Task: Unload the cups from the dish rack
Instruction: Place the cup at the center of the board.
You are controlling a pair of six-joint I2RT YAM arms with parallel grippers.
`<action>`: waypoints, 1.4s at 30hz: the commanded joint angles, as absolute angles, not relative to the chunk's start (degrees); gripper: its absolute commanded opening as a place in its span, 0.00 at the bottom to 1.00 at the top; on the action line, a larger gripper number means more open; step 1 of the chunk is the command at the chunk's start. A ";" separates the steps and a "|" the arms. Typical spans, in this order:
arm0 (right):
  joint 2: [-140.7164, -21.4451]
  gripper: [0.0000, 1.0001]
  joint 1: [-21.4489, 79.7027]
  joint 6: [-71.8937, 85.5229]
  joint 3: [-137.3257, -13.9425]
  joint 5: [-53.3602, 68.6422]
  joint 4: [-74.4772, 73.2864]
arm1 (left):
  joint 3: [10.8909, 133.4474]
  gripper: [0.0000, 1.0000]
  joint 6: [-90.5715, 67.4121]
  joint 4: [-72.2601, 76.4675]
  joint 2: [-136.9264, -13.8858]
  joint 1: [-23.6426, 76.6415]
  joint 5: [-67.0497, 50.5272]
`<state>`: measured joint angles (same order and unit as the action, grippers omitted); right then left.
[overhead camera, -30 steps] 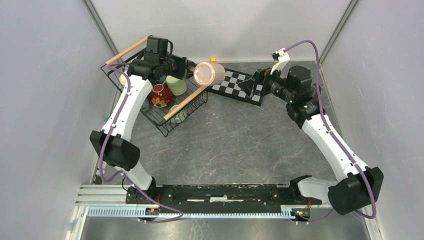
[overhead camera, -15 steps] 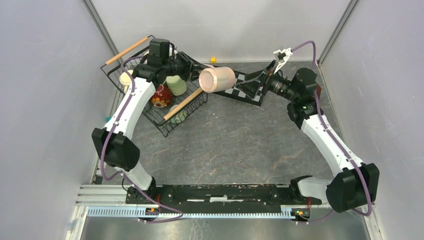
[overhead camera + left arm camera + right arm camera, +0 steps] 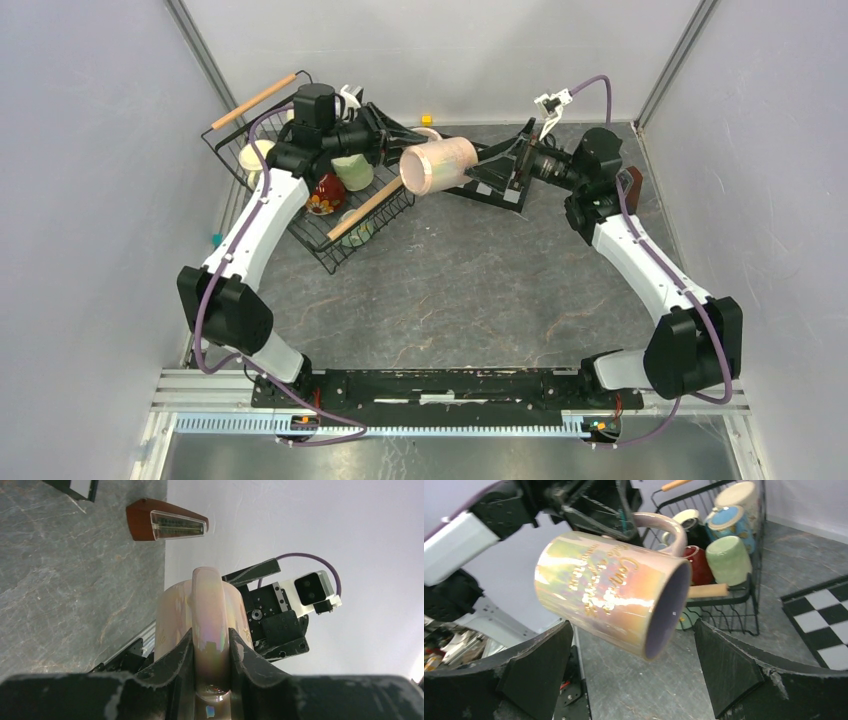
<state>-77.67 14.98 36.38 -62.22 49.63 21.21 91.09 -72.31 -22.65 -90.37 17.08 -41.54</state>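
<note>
The top view overlooks the whole table [image 3: 450,290]; both wrist views closely face the pink mug [image 3: 609,590] from opposite sides.

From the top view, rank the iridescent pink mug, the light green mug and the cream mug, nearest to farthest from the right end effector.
1. iridescent pink mug, in the air just in front of the right end effector.
2. light green mug, in the middle of the dish rack.
3. cream mug, at the rack's left rim.

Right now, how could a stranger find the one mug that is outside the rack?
Start at the black wire rack at the table's far left. Just right of it a mug hangs on its side, the left tool shut on its handle. Unlike the racked mugs, it is pearly pink with gold writing.
</note>
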 commanded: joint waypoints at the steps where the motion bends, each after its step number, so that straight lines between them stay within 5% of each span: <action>1: -76.86 0.98 14.82 46.08 -61.37 56.00 35.20 | 90.69 0.02 -72.17 -8.01 -86.89 17.55 -50.04; 14: -74.59 0.92 16.13 64.55 -57.30 61.42 55.36 | 88.16 0.02 -71.80 8.54 -86.62 20.43 -58.34; 30: -72.64 0.64 18.67 55.54 -58.43 60.38 41.30 | 86.27 0.02 -66.04 12.74 -88.00 22.32 -58.87; 35: -72.25 0.38 19.12 50.84 -59.63 59.16 35.13 | 86.07 0.02 -64.53 12.70 -88.59 22.67 -59.06; 39: -71.36 0.03 19.34 48.43 -59.63 57.95 32.21 | 84.14 0.02 -65.44 16.30 -88.76 22.72 -59.58; 42: -70.23 0.00 19.59 45.67 -59.72 56.17 28.99 | 82.38 0.05 -66.01 18.01 -89.16 22.74 -58.89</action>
